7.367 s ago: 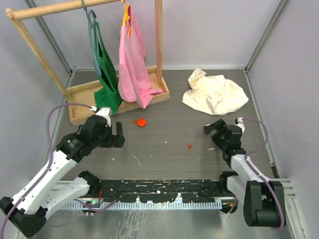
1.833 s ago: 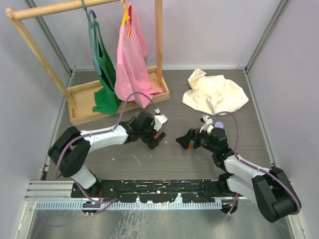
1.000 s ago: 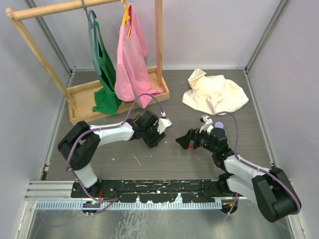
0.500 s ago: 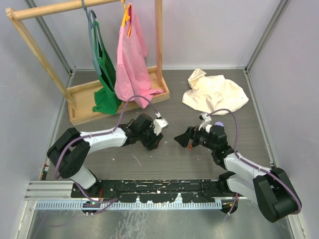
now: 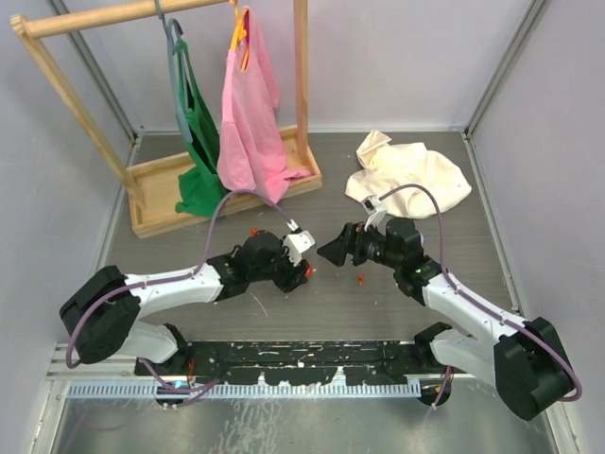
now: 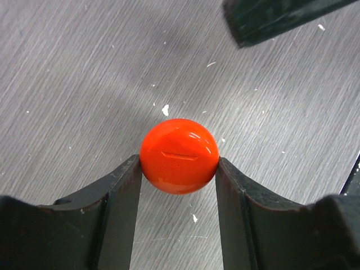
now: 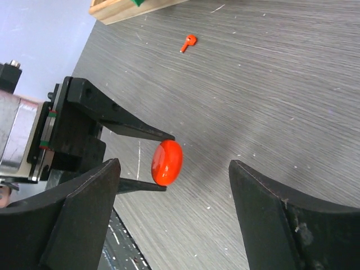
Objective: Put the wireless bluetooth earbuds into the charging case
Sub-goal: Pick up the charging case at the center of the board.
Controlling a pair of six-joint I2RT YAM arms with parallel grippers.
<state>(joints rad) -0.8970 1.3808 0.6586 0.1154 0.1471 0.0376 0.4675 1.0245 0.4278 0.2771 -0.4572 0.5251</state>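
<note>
Earbuds are being shown apart from the charging case in the top view: one red earbud [image 5: 360, 279] is being left loose on the worktop [image 5: 473, 232] just below the right claw [image 5: 333, 252]. A second red earbud [image 5: 252, 230] is being left near the base of the wooden rack [image 5: 151, 180], from which a green bag [image 5: 200, 142] and a pink bag [image 5: 248, 123] are being hung. A cream cloth [image 5: 406, 180] is being seen crumpled at the far right. The left claw [image 5: 302, 268] is being closed on the red charging case [image 5: 309, 273] at mid worktop, close to the right claw. In the left wrist view, the round case is being clamped between both fingers [image 6: 121, 208], and a finger of the right claw is being caught at the upper right corner. In the right wrist view, the right claw's fingers [image 7: 84, 214] are being held wide apart. The clamped case is being framed in the gap farther off, and the second red earbud is being seen beyond it, near the rack base.
</note>
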